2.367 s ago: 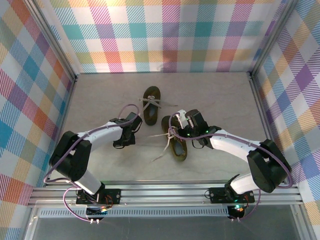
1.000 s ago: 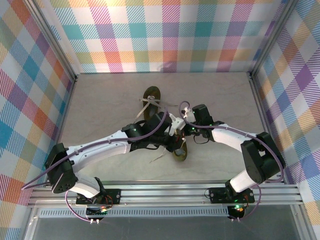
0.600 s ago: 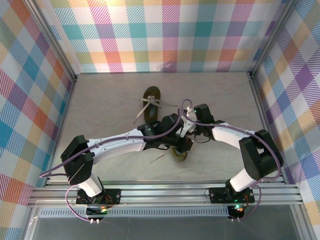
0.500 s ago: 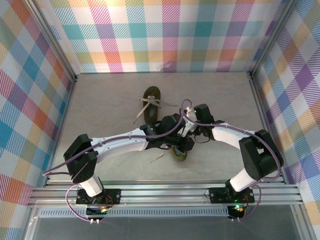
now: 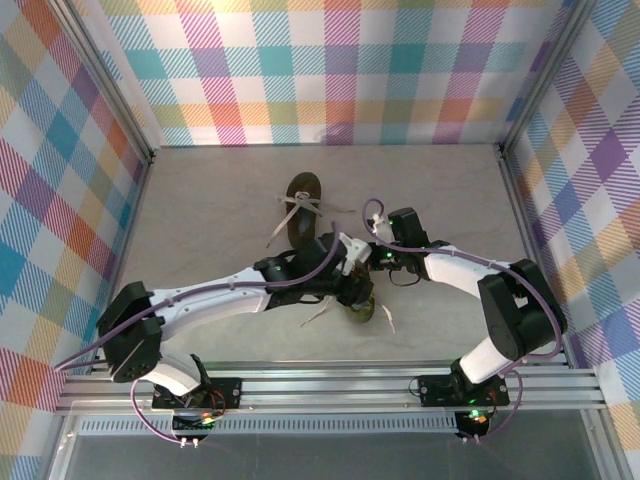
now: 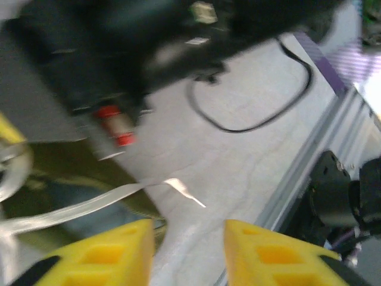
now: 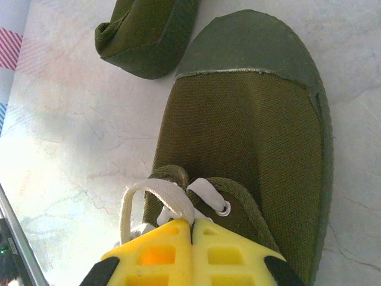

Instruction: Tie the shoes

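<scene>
Two dark olive shoes lie on the table: the far shoe (image 5: 304,212) with its pale laces loosely crossed, and the near shoe (image 5: 362,308) (image 7: 250,137) partly under both grippers. My right gripper (image 7: 191,225) (image 5: 356,256) is shut on a loop of the near shoe's lace (image 7: 156,195) just above the eyelets. My left gripper (image 6: 189,241) (image 5: 352,288) hovers over the same shoe, open, its yellow fingers (image 6: 101,256) apart with only table between them. A flat lace strand (image 6: 89,205) lies across the shoe just ahead of it.
Loose lace ends trail onto the table left (image 5: 320,312) and right (image 5: 386,320) of the near shoe. Plaid walls enclose the table; a metal rail (image 5: 330,385) runs along the near edge. The far shoe's heel (image 7: 149,33) sits close to the near shoe's toe.
My left gripper has opened and let go of the lace, and the left arm has drawn back slightly toward the near left. A lace end now lies right of the near shoe. The right gripper has held still.
</scene>
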